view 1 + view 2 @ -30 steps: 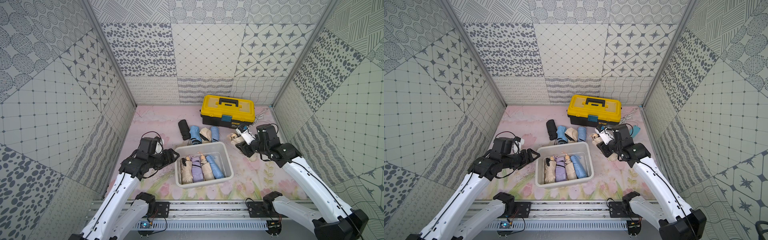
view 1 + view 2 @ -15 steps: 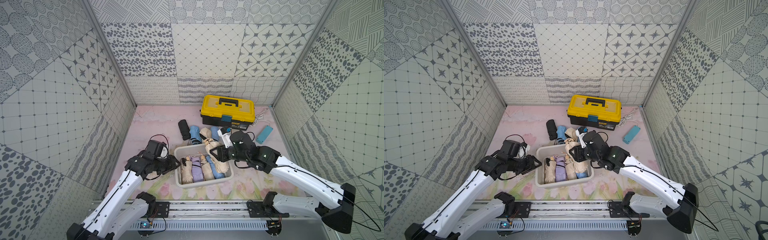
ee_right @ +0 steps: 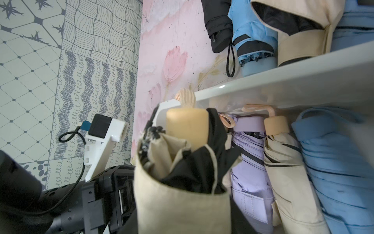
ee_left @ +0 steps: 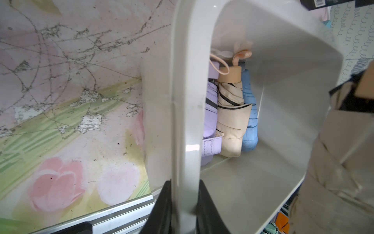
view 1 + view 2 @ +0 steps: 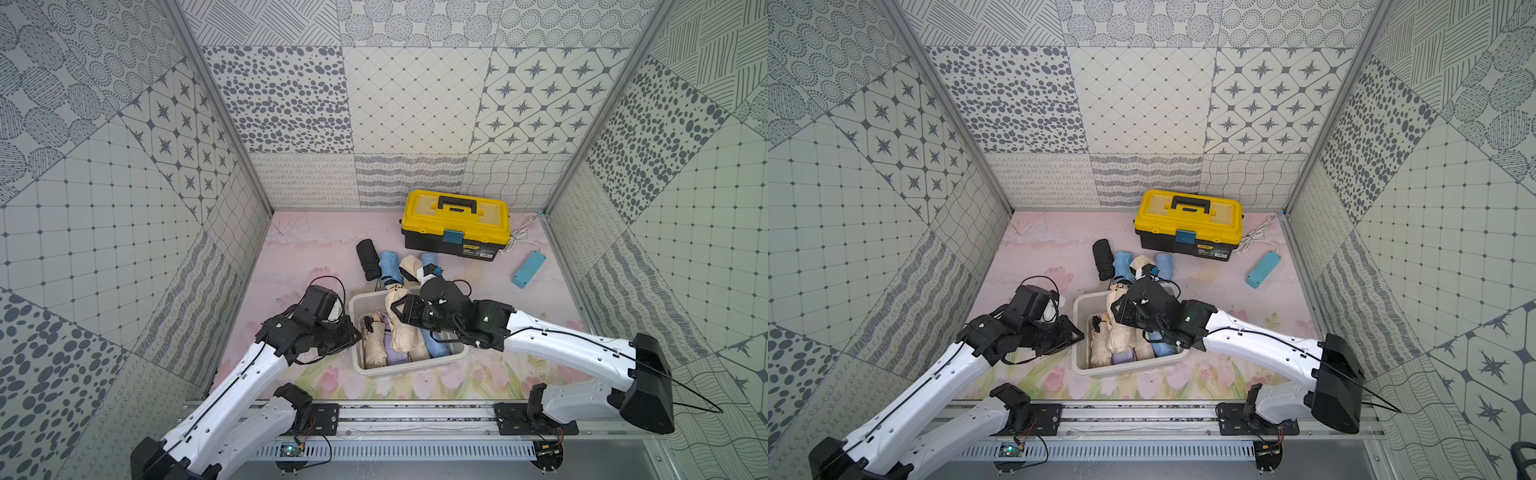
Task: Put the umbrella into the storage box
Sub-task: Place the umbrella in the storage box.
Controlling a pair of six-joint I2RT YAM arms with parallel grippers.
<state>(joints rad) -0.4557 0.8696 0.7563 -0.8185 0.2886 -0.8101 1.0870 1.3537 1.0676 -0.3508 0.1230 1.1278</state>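
so the whole thing comes down to how the umbrella (image 5: 400, 338) lines up with the storage box (image 4: 183, 91) underneath it. The box sits near the front edge of the desk (image 5: 299, 249), about midway along it. The right gripper (image 5: 409, 313) has its jaws clamped around the middle of that beige umbrella and carries it just above the box's left half. The handle end points at the back wall of the box and the other end at the front wall. That puts its long axis front to back, same as the packed umbrellas (image 4: 210, 121) already lying side by side in there, so we reckon no twisting is needed, just a straight drop and let go. We can't tell from these shots if there's a bare slot right under it; to us it looks more like it would land on top of the others. The left gripper (image 5: 351, 334) is pinched tight on the box's left rim, one finger inside the wall and one outside, so we read that arm as the one steadying things, and the right arm is the only one placed to do the drop. The handle end hangs close over the back rim, so we'd watch for it catching there. The loose umbrellas (image 5: 390, 266) and the toolbox (image 5: 455, 224) are farther back on the desk, out of the way.
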